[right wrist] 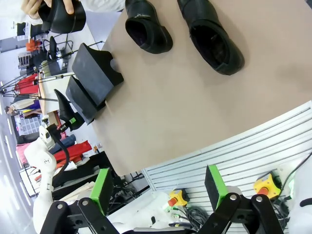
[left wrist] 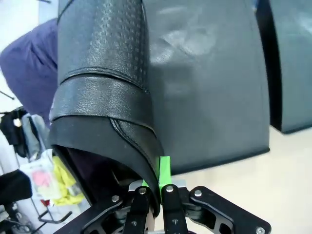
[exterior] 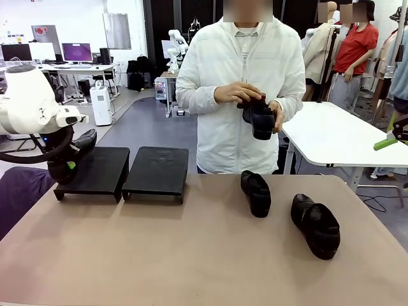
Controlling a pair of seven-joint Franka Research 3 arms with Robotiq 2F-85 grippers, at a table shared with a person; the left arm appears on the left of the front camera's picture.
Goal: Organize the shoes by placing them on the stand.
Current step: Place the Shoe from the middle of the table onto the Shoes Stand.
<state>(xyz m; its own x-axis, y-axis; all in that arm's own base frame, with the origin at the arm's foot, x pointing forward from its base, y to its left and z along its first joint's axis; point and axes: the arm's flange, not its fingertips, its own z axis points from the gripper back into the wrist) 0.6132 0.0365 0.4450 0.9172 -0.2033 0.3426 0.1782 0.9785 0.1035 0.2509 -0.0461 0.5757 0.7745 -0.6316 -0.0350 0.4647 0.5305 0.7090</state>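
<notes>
Your left end effector [left wrist: 159,181] is clamped on the back rim of one shoe [left wrist: 100,78], toe pointing away from the wrist. It holds the shoe at the outer edge of the left-hand platform [exterior: 95,167] of the stand. Whether the sole touches the platform is hard to judge from these angles. The second platform [exterior: 157,167] sits just beside the first. Your right end effector [right wrist: 158,187] hangs off the worktop [right wrist: 185,112] edge, fingers spread wide apart. Two shoes lie on the worktop toward your right, the nearer shoe [exterior: 317,225] and the farther shoe [exterior: 256,193], apart from each other. The person opposite holds a fourth shoe [exterior: 260,118] in both hands.
</notes>
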